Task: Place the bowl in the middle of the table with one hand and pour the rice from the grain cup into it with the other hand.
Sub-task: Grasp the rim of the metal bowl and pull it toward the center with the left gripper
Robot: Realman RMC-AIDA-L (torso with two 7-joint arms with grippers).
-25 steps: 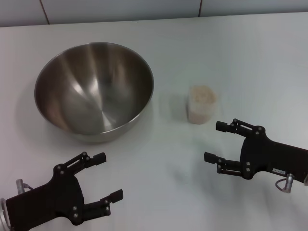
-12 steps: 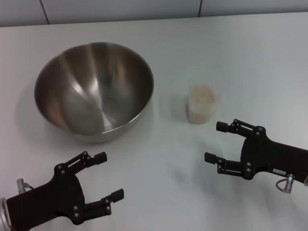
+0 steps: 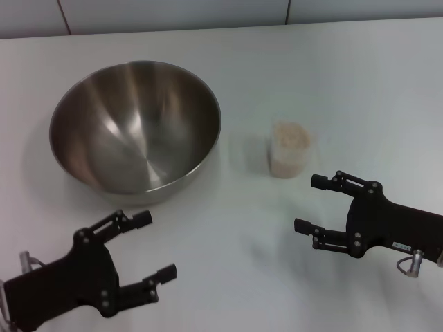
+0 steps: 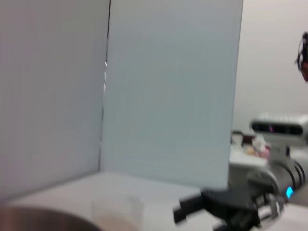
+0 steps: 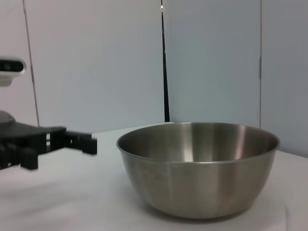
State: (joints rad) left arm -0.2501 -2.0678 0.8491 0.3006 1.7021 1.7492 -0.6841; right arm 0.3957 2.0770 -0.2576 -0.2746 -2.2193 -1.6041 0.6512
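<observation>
The steel bowl (image 3: 135, 126) stands on the white table (image 3: 228, 277) left of centre, and the right wrist view shows the bowl (image 5: 198, 166) side-on. The clear grain cup (image 3: 290, 150), partly filled with rice (image 3: 291, 136), stands upright to the bowl's right. My left gripper (image 3: 154, 247) is open near the front left, just short of the bowl. My right gripper (image 3: 306, 203) is open at the front right, a little nearer than the cup. In the left wrist view the cup (image 4: 118, 214) appears faintly, with the right gripper (image 4: 185, 211) beyond it.
A pale panelled wall (image 3: 208, 12) runs along the table's far edge. Bare tabletop lies between the two grippers and behind the cup. The left arm's gripper (image 5: 72, 142) shows at the side of the right wrist view.
My left gripper has shifted slightly and risen a little in the head view. The right gripper, bowl and cup have not moved.
</observation>
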